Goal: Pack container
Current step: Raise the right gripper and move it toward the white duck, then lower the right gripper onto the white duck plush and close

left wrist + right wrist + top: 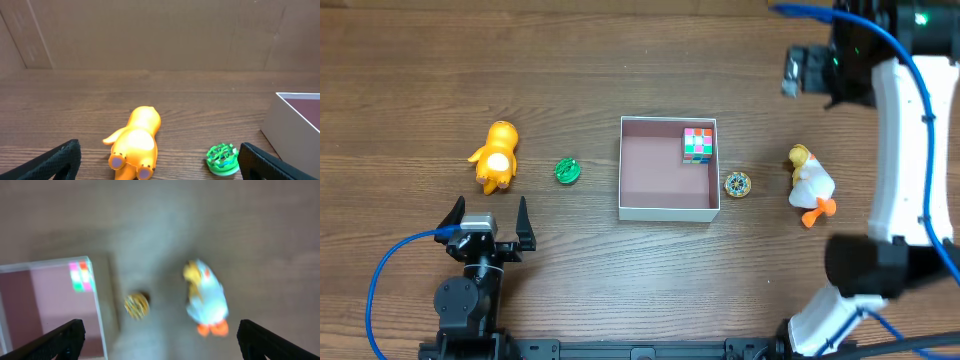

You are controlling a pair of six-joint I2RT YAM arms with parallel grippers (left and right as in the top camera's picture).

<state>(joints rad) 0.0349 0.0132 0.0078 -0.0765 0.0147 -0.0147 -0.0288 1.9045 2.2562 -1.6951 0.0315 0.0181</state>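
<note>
The container [668, 212] lies flat on the worktop [620, 280] with its open face straight up. It is close to square, so no long axis shows. Seen from overhead, its thin white walls run in line with the edges of the picture and no corner is turned. It sits ahead of the left fingers [452, 215] and off to their right, well apart from them. In the left wrist view only its far left corner shows, beyond the right-hand finger.

A multicoloured cube [698, 144] stands inside the container, in the far right corner against the walls.

The left fingers are spread wide with nothing between them, well above the worktop. An orange toy animal [496, 155] lies just ahead of them. A green disc [567, 171] lies ahead of the right-hand finger, between the toy and the container.

The right fingers [65, 337] are also wide apart and empty, held up above the worktop and looking down on it. Their view is blurred. In it the container's right wall and the cube lie ahead of the left-hand finger. A small gold disc [738, 184] lies just beside that wall, roughly midway between the two fingers. A white and yellow duck toy [810, 183] with orange feet lies further right, apart from the disc and nearer the right-hand finger.
</note>
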